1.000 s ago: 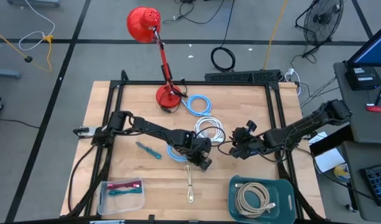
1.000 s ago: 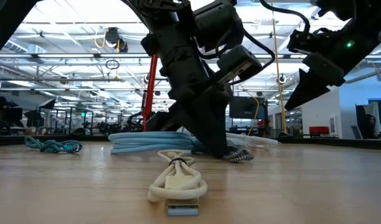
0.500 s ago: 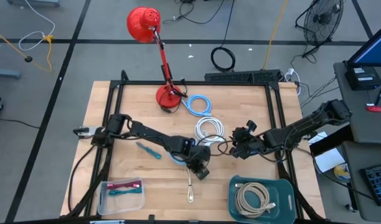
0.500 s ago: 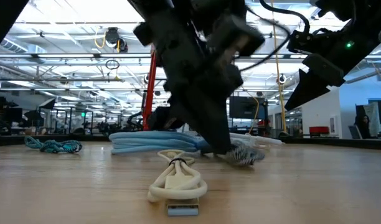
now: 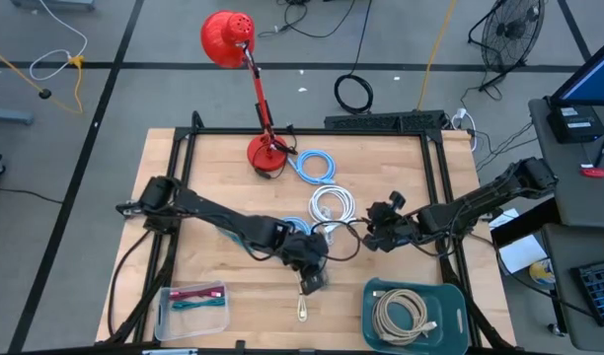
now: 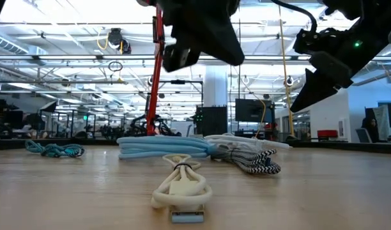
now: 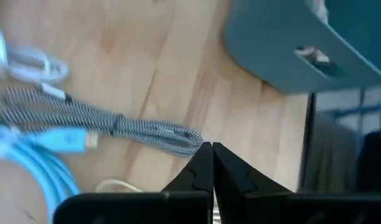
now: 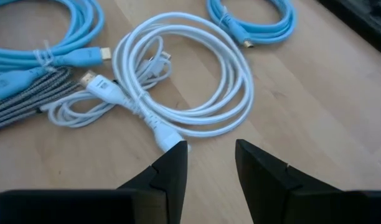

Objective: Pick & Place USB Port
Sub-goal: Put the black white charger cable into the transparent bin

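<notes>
A beige USB cable (image 5: 302,308), bundled with a tie, lies flat on the wood near the table's near edge; the low view shows its bundle (image 6: 181,186) and metal plug (image 6: 188,215). My left gripper (image 5: 310,283) is shut (image 7: 211,155) and hangs clear above the far end of that bundle, raised off the table (image 6: 230,57). My right gripper (image 5: 373,237) is open (image 8: 206,155) and hovers right of the cable pile, above the white cable (image 8: 178,81). A black-and-white braided cable (image 6: 250,160) and a light blue cable (image 6: 163,147) lie behind the beige one.
A teal bin (image 5: 371,292) holding a beige coiled cable sits at the near right. A clear box (image 5: 193,306) with red and teal cables sits at the near left. A red lamp (image 5: 265,153), another blue coil (image 5: 310,166) and a small teal cable (image 5: 235,238) are on the table.
My left gripper has lifted off the table beside the braided cable and moved toward the near edge, ending above the beige cable. The braided cable now lies uncovered on the wood. The right arm has kept still.
</notes>
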